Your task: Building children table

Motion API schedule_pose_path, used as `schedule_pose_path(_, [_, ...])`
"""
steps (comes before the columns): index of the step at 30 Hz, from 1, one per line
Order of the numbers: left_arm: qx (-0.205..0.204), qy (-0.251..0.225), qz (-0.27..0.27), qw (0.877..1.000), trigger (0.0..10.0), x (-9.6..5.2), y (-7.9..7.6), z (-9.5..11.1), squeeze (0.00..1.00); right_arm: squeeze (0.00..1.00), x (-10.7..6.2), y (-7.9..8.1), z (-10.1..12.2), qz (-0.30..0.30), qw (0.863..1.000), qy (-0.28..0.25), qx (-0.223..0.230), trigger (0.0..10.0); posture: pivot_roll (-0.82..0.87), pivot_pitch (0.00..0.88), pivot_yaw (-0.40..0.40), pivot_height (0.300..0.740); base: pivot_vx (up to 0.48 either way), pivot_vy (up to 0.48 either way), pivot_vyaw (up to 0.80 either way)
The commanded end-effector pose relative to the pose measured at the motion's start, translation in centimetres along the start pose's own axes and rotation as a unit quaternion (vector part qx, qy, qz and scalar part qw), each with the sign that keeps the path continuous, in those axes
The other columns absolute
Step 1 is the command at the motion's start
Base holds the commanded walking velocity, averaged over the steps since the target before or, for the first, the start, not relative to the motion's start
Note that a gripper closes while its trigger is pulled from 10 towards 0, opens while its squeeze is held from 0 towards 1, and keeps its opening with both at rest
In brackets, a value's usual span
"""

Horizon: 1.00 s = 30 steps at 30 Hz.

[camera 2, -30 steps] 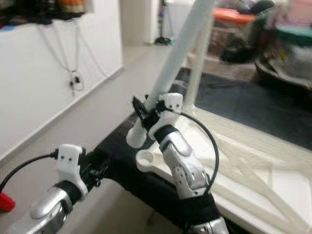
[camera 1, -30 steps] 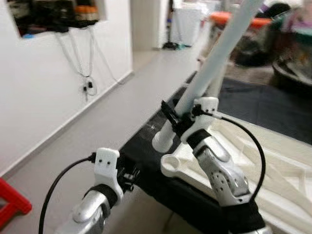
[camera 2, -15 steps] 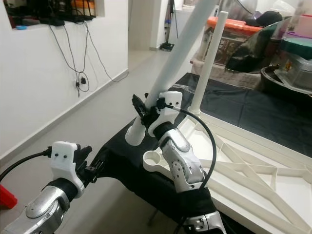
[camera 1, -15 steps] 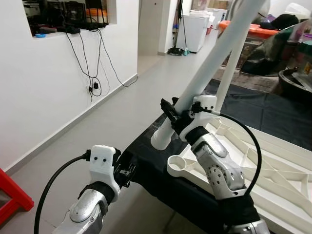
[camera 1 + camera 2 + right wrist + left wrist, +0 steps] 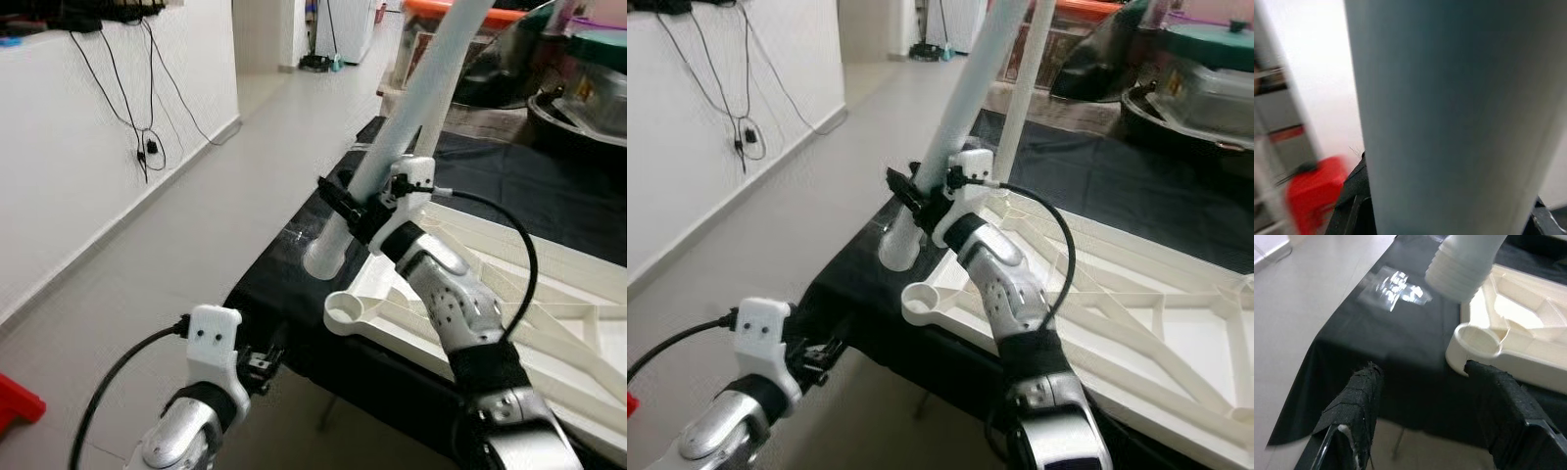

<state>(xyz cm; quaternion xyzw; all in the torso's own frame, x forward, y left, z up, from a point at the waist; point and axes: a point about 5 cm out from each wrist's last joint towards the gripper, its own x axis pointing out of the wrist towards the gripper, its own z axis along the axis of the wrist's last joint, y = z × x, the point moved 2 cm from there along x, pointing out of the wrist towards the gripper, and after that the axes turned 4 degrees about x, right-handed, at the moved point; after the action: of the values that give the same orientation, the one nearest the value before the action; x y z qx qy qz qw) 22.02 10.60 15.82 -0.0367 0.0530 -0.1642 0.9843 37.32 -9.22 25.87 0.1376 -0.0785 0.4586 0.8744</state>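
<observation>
A white ribbed table top [image 5: 549, 294] lies upside down on a black-covered surface [image 5: 294, 255]. It has a round leg socket [image 5: 345, 311] at its near corner. My right gripper [image 5: 353, 211] is shut on a long white table leg [image 5: 416, 117], which is tilted. The leg's threaded end [image 5: 1462, 269] hangs just above the black cover, beside the socket [image 5: 1476, 340] and apart from it. A second leg [image 5: 1024, 98] stands upright at the far corner. My left gripper [image 5: 1420, 377] is low at the cover's front edge, open, with nothing between its fingers [image 5: 1359, 396].
Grey floor [image 5: 147, 245] runs along a white wall with hanging cables [image 5: 147, 147] on the left. A red object [image 5: 15, 403] sits on the floor at the lower left. Bins and dark containers [image 5: 578, 88] crowd the back right.
The camera has tilted down and shifted. The right gripper still holds the leg, whose threaded end stands slightly nearer the socket. The left gripper stays low and open.
</observation>
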Motion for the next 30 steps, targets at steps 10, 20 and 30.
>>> schedule_pose_path(10, [-0.007, 0.016, -0.010, 1.000, 10.0, -0.9, -1.4, -0.3, 0.00, 0.00, -0.1, -1.7, 0.9, 0.069, 0.997, 0.004, 0.022, 10.0, 0.24, 0.181, -0.116, 0.740, 0.000, 0.000, 0.00])
schedule_pose_path(20, [-0.012, 0.030, -0.013, 0.999, 10.0, -1.8, -1.9, -0.6, 0.00, 0.00, -2.2, -1.4, 1.0, 0.219, 0.974, 0.062, -0.015, 10.0, 0.25, 0.189, -0.113, 0.740, 0.000, 0.000, 0.00])
schedule_pose_path(30, [-0.016, 0.036, -0.014, 0.999, 10.0, -2.1, -2.3, -0.8, 0.00, 0.00, -3.2, -2.0, -0.2, 0.227, 0.966, 0.116, -0.045, 10.0, 0.24, 0.182, -0.115, 0.740, 0.000, 0.000, 0.00])
